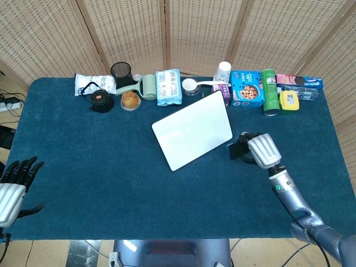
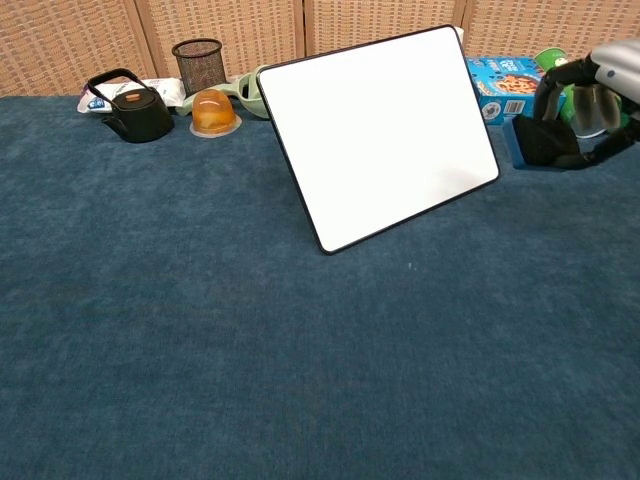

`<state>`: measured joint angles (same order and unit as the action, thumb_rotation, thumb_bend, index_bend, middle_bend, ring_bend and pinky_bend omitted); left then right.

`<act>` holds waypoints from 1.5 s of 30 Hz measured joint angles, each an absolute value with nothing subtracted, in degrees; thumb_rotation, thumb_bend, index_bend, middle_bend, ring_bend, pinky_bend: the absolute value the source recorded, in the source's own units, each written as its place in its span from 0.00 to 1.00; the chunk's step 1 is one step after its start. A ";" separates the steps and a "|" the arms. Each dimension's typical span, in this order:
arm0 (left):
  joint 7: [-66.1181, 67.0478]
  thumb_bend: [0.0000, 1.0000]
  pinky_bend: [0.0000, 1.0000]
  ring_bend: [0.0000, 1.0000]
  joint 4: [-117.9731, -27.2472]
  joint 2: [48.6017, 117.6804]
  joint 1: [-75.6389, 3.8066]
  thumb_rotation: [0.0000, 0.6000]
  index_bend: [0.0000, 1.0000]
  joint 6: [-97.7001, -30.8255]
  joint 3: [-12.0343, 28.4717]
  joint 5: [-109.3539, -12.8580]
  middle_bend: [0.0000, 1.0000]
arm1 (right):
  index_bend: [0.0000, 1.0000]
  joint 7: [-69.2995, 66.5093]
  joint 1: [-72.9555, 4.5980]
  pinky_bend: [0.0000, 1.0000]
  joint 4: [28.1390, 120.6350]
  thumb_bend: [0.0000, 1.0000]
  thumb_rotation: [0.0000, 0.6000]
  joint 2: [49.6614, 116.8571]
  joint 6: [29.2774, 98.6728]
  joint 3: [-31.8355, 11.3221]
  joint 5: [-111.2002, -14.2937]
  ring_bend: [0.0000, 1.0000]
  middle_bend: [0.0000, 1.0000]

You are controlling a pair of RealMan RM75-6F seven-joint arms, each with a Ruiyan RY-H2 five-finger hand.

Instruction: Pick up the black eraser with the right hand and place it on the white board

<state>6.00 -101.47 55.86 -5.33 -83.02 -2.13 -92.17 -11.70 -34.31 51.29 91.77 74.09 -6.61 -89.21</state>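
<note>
The white board [image 1: 192,137] [image 2: 378,135] lies on the blue cloth, near the middle of the table. My right hand [image 1: 257,150] [image 2: 592,92] holds the black eraser [image 1: 235,150] [image 2: 533,143] above the cloth, just right of the board's right edge. The eraser has a blue underside and sticks out to the left of the hand. It is apart from the board. My left hand [image 1: 13,186] hangs at the table's near left corner with its fingers spread and nothing in it.
A row of items lines the far edge: a black teapot [image 1: 99,100], a mesh cup [image 1: 120,70], a jelly cup [image 1: 130,100], a wipes pack [image 1: 168,87], a blue snack box [image 1: 247,88], a green can [image 1: 270,92].
</note>
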 measured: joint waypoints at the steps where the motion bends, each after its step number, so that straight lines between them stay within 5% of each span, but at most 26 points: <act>1: 6.05 0.15 0.00 0.00 -101.49 55.86 -5.38 1.00 0.00 -82.93 -2.12 -92.15 0.00 | 0.65 -10.35 -34.42 0.66 52.79 0.34 1.00 91.86 73.42 -7.70 -87.70 0.62 0.68; 18: 4.66 0.15 0.00 0.00 -101.08 55.39 -5.54 1.00 0.00 -83.00 -2.13 -92.46 0.00 | 0.65 22.23 -41.03 0.67 66.55 0.34 1.00 102.04 68.51 -24.10 -61.32 0.62 0.68; 37: -1.60 0.15 0.00 0.00 -99.66 53.20 -6.56 1.00 0.00 -81.79 -2.28 -92.79 0.00 | 0.64 28.51 -50.78 0.67 54.64 0.32 1.00 117.04 72.10 -32.22 -51.61 0.62 0.68; 39: -2.35 0.15 0.00 0.00 -99.49 53.01 -6.52 1.00 0.00 -82.02 -2.29 -92.87 0.00 | 0.57 28.28 -51.52 0.66 53.49 0.29 1.00 118.17 72.08 -32.62 -51.17 0.59 0.64; 43: -3.42 0.15 0.00 0.00 -99.15 52.73 -6.42 1.00 0.00 -82.45 -2.33 -93.09 0.00 | 0.24 26.84 -51.92 0.50 53.44 0.09 1.00 118.77 70.97 -32.88 -50.70 0.37 0.38; 45: -3.68 0.15 0.00 0.00 -99.05 52.67 -6.38 1.00 0.00 -82.59 -2.39 -93.30 0.00 | 0.16 26.67 -51.80 0.45 54.30 0.01 1.00 118.61 70.50 -33.01 -50.27 0.29 0.30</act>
<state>-3.68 -99.05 52.67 -6.38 -82.59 -2.39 -93.30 26.67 -51.80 54.30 118.61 70.50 -33.01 -50.27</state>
